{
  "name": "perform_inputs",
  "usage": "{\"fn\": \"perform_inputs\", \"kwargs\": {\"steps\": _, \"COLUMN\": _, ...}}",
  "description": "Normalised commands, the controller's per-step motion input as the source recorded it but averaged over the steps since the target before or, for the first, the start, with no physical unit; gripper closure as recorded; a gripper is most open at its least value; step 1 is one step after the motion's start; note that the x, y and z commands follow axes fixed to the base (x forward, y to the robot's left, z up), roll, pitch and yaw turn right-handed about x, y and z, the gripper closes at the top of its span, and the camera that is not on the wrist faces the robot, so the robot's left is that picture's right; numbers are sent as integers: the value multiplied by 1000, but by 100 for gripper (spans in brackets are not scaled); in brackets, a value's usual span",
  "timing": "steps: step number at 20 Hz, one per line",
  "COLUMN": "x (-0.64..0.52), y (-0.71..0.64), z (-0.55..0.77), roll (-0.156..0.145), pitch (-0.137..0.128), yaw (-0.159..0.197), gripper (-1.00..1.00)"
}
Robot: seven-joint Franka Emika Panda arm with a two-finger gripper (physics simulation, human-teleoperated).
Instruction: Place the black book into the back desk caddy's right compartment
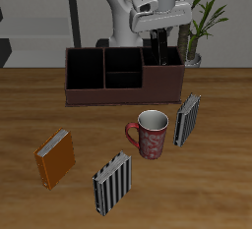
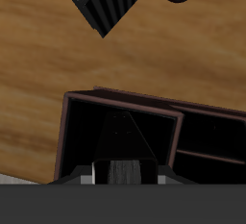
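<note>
Clock directions are read on the exterior view, with 12 toward the robot base and 6 toward the table's front edge.

- The black book [image 1: 158, 55] hangs upright under your gripper [image 1: 160, 43], its lower part already below the rim of the back desk caddy [image 1: 98, 93], inside the right compartment [image 1: 171, 62].
- In the wrist view the black book [image 2: 122, 139] reads as a dark slab with a pale strip of page edge at its near end. It stands about midway between the compartment's side walls, with open dark room on both faces.
- The fingers look clamped on the book's two faces. The contact itself is dim in both views, so take this as a likely reading.
- Whether the book's bottom edge touches the compartment floor, you cannot tell.
- The caddy's outer end wall [image 2: 67, 141] runs straight and stands apart from the book.
- The small middle cubbies [image 1: 123, 66] sit just beside the compartment, behind a divider.
- From the caddy, a striped book [image 1: 187, 120] stands upright at 5 o'clock, near the caddy's front wall but apart from it.
- The mug [image 1: 150, 135] is at 6 o'clock, just beside that striped book.
- A second striped book [image 1: 113, 182] stands at about 6 o'clock and the orange book [image 1: 55, 158] at 7 to 8 o'clock, well apart from the caddy.
</note>
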Motion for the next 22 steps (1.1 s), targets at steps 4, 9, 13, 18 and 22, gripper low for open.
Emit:
{"fn": "perform_inputs", "kwargs": {"steps": 4, "x": 55, "y": 28, "z": -294, "roll": 14, "pitch": 36, "yaw": 3, "gripper": 100}}
{"fn": "perform_inputs", "kwargs": {"steps": 9, "x": 35, "y": -17, "z": -161, "roll": -5, "pitch": 13, "yaw": 0, "gripper": 100}}
{"fn": "perform_inputs", "kwargs": {"steps": 13, "x": 57, "y": -33, "z": -238, "roll": 5, "pitch": 32, "yaw": -12, "gripper": 100}}
{"fn": "perform_inputs", "kwargs": {"steps": 18, "x": 45, "y": 2, "z": -143, "roll": 7, "pitch": 24, "yaw": -7, "gripper": 100}}
{"fn": "perform_inputs", "kwargs": {"steps": 22, "x": 15, "y": 43, "z": -88, "roll": 54, "pitch": 46, "yaw": -30, "gripper": -100}}
